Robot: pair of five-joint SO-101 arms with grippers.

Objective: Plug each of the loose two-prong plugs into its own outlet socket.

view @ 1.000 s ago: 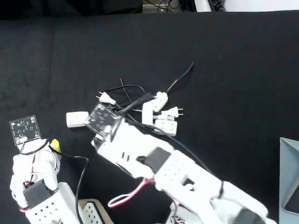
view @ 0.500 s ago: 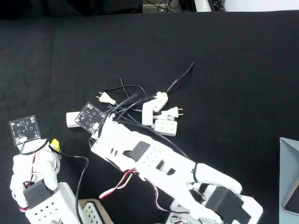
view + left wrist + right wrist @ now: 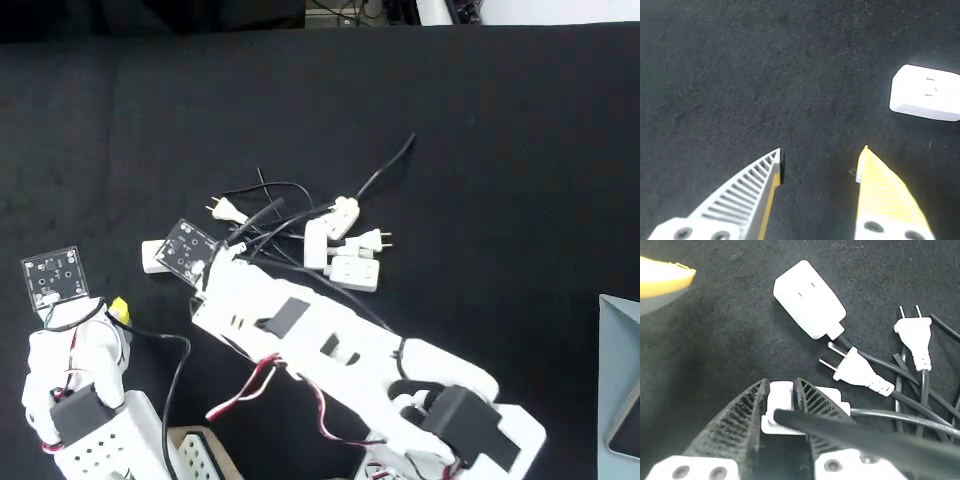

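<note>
My right gripper (image 3: 781, 390) is shut on a white plug (image 3: 780, 396) whose black cord trails back under the wrist. Just beyond it lie a white outlet block (image 3: 809, 299) and two loose two-prong plugs (image 3: 855, 368) (image 3: 914, 332). In the high view the right arm (image 3: 300, 325) lies across the table, its wrist beside that outlet block (image 3: 153, 257). Further outlet blocks (image 3: 355, 272) (image 3: 315, 243) and plugs (image 3: 365, 241) (image 3: 228, 210) sit among the cords. My left gripper (image 3: 821, 150) hovers open over bare cloth, with the outlet block (image 3: 925, 92) off to one side.
A tangle of black cords (image 3: 290, 215) spreads over the middle of the black cloth. The left arm's yellow finger (image 3: 662, 272) pokes into the right wrist view, close by. A grey box (image 3: 620, 375) stands at the right edge.
The right arm has stretched out to the left, its wrist now nearer the lone outlet block, and the cords have shifted with it. The left arm has not moved.
</note>
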